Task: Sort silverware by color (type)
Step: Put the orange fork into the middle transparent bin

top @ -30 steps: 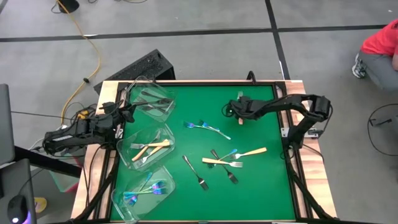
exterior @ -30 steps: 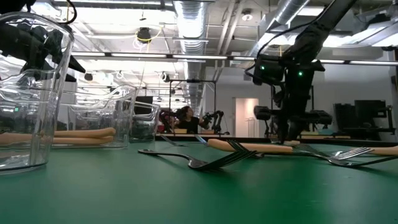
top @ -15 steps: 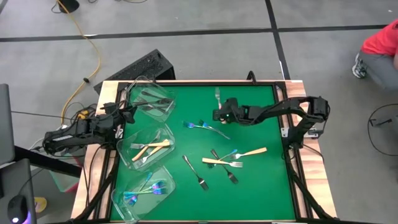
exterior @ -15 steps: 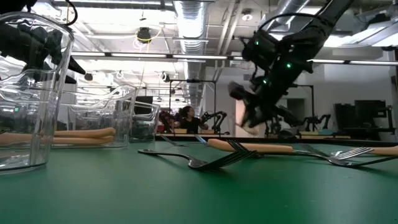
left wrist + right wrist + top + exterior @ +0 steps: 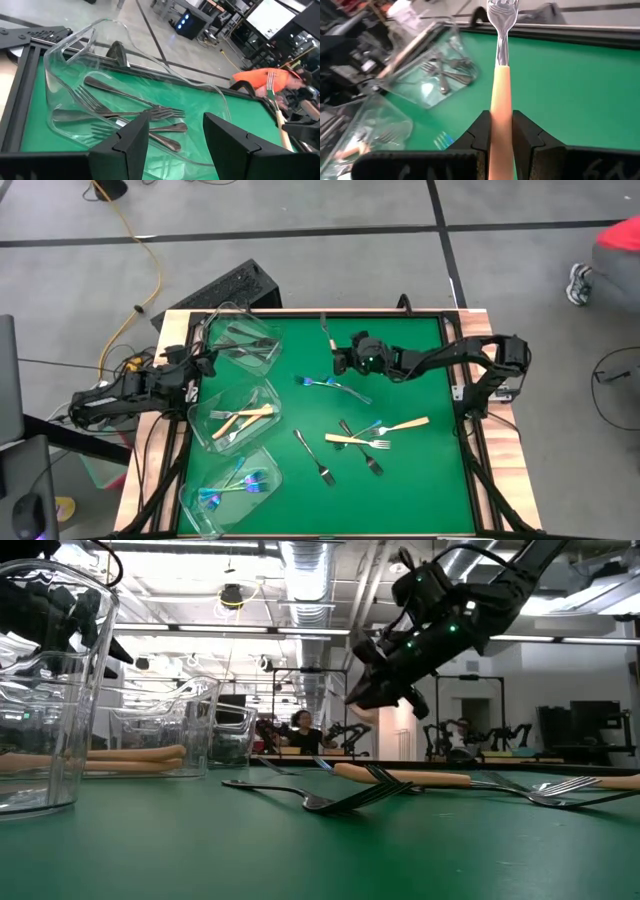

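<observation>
Right claw (image 5: 343,360): closed on a cream-handled fork (image 5: 501,95), handle pinched between both fingers, tines pointing forward; raised off the tabletop (image 5: 400,480), upper centre of the high view.
Left claw (image 5: 172,140): fingers parted, holding nothing, at the left edge beside the top tub (image 5: 243,340).
Top tub: grey metal forks (image 5: 125,107).
Middle tub (image 5: 237,418): cream-handled forks.
Bottom tub (image 5: 235,480): blue-purple forks.
Loose silverware (image 5: 360,438): scattered mid-tabletop, lower right of centre.
</observation>
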